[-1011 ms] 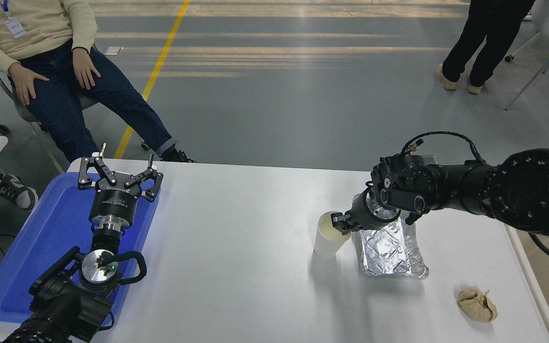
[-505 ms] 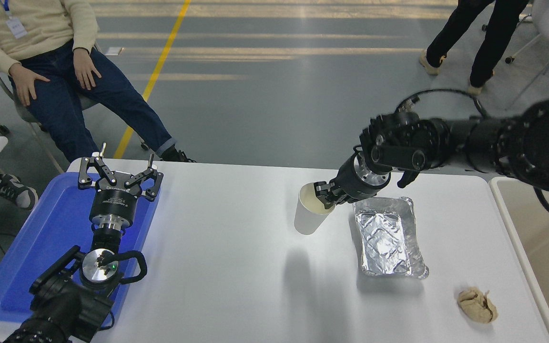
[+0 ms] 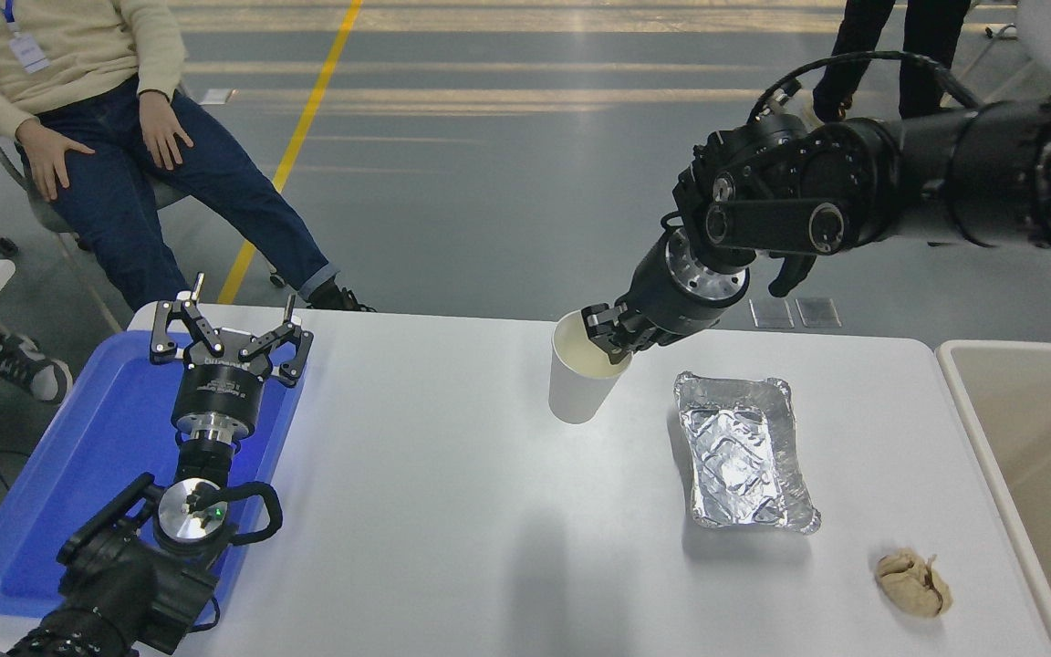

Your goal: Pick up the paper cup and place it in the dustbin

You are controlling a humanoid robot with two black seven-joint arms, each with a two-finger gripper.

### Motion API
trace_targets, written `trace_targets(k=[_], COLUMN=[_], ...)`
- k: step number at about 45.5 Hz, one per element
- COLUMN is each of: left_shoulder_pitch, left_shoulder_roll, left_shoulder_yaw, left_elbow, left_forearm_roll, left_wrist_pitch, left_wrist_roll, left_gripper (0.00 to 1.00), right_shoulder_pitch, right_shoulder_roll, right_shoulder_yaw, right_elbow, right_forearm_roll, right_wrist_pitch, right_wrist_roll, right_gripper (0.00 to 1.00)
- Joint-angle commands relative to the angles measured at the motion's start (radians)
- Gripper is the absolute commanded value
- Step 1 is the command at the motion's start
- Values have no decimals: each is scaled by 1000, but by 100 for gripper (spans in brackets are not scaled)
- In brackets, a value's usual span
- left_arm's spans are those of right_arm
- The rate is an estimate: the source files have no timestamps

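One cup in play: your right gripper [image 3: 606, 339] is pinched on the rim of the paper cup [image 3: 577, 379], now lifted higher and further left than half a second ago, well off the table [image 3: 452, 511]. The foil tray [image 3: 743, 452] and paper wad [image 3: 913, 582] haven't moved. The dustbin [image 3: 1032, 429] sits at the right edge. Your left gripper [image 3: 232, 319] stays parked over the blue tray [image 3: 51, 493], jaws spread wide.

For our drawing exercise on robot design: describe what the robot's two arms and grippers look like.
Both arms are black. The left gripper has thin black linkage fingers with silver tips on a round body with white lettering and a silver collar. The right gripper has short blocky black fingers on a silver ring, and a black cable loops over its wrist.
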Motion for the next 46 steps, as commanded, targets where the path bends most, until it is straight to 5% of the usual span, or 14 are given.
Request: trace_targets(k=[1, 46], left_shoulder_pitch=[-1, -1], left_shoulder_roll=[0, 1], left_shoulder_yaw=[0, 0], left_elbow=[1, 1], left_forearm_roll=[0, 0], left_wrist_pitch=[0, 0], left_wrist_roll=[0, 0], left_gripper=[100, 100], right_shoulder_pitch=[162, 290], right_shoulder_roll=[-11, -261], right_shoulder_yaw=[-36, -119], right_elbow=[121, 250], right_forearm_roll=[19, -68], right_wrist_pitch=[15, 41], right_wrist_roll=[0, 0], right_gripper=[0, 0])
